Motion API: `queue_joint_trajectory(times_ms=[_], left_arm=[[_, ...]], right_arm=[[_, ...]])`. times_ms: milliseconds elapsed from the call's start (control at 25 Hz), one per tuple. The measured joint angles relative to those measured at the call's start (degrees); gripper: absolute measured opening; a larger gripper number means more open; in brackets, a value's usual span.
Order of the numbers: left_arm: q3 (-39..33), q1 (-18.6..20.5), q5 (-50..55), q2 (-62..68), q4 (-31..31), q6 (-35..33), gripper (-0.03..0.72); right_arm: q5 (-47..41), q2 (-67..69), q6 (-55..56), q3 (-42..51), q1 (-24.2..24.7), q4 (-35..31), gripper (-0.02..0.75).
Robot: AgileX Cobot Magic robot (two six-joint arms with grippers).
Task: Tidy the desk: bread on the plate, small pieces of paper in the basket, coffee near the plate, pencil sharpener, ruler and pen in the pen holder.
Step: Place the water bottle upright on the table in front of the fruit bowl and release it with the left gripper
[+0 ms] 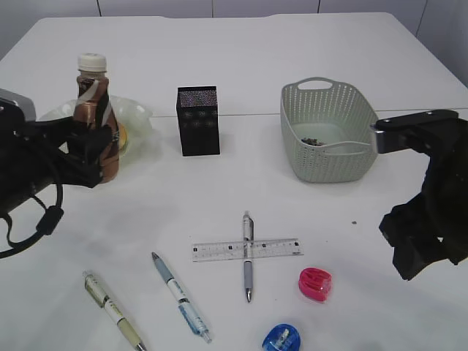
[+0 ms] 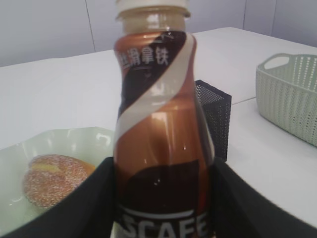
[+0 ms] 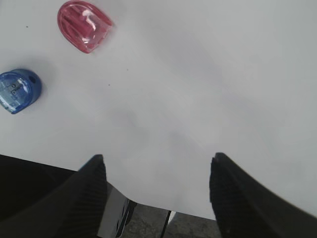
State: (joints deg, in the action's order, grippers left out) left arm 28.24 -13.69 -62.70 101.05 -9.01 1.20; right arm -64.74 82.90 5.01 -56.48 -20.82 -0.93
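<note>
The white table [image 1: 241,66] was seen beneath everything. Well off to the right of the left jaws stood the pale green perforated plastic basket [image 1: 325,131], dark scraps lying in it; between basket and jaws stood the black mesh pen holder [image 1: 197,121]. Just behind the left jaws lay the pale translucent plate [image 2: 64,144] with a sugared round bread [image 2: 52,178] on it.

The brown coffee bottle with a cream cap [image 1: 93,110] was held upright between the left jaws, which were closed against its lower body; the left gripper [image 1: 88,150] was seen at the plate's edge. Whether the bottle's base rested on the table could not be told. The right gripper [image 3: 156,191] was seen with its jaws spread wide and nothing between them, hanging above bare table.

The likeliest fault was judged to be a topple: the bottle is tall and narrow, so a release while tilted or above the surface could tip it onto the plate.

Ahead of and left of the right jaws lay a pink translucent sharpener [image 3: 83,26] and a blue one [image 3: 19,90]. Farther off, a clear plastic ruler [image 1: 246,249] lay with a grey pen [image 1: 248,256] crossed over it, and a blue-gripped pen [image 1: 180,297] and an olive-gripped pen [image 1: 113,310] lay apart.
</note>
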Motion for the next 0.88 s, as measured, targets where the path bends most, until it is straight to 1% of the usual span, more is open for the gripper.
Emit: queue_joint_trajectory(times_ms=[200, 400, 520, 680, 880], left_arm=[[5.6, 0.0, 0.0, 7.0, -3.8, 0.0, 0.394], [10.0, 0.0, 0.0, 12.9, -4.6, 0.1, 0.389], [11.5, 0.0, 0.0, 16.3, -5.4, 0.1, 0.386], [11.7, 0.0, 0.0, 19.9, -6.2, 0.1, 0.386], [12.5, 0.0, -3.7, 22.4, -6.2, 0.1, 0.385]], right_arm=[[0.1, 0.0, 0.0, 0.0, 0.0, 0.0, 0.479], [0.7, 0.0, 0.1, 0.0, 0.0, 0.0, 0.479], [1.0, 0.0, 0.1, 0.0, 0.0, 0.0, 0.479], [1.1, 0.0, 0.1, 0.0, 0.0, 0.1, 0.479], [1.1, 0.0, 0.1, 0.0, 0.0, 0.1, 0.479]])
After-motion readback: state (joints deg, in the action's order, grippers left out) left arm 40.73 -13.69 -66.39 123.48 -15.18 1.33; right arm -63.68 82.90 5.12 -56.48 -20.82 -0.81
